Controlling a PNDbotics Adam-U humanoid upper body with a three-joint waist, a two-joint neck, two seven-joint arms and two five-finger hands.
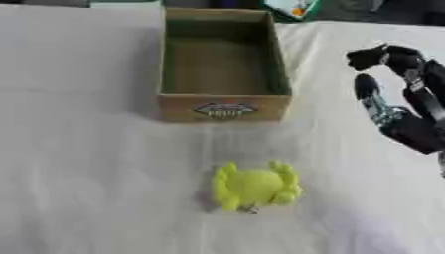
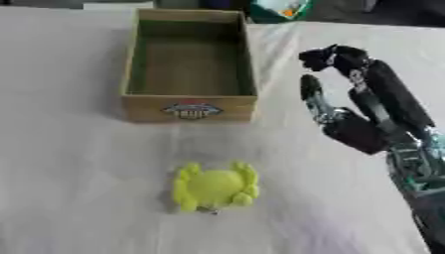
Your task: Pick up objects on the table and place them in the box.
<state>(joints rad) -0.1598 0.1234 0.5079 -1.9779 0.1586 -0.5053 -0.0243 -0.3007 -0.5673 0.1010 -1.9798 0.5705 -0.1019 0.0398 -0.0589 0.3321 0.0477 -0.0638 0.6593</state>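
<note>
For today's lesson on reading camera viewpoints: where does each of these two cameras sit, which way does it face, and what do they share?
Left eye view: in the head, looking down at the table; the right hand is cut off at the right edge.
Right eye view: beside it, same downward aim; the right hand and forearm show more fully.
Shared: the open box, apparently empty, with the yellow-green toy lying nearer on the white cloth.

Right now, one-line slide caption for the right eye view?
Right hand open, beside the empty box; yellow toy on the table in front.

White tablecloth (image 1: 78, 163); teal-rimmed object (image 2: 276, 10) at far edge.
</note>
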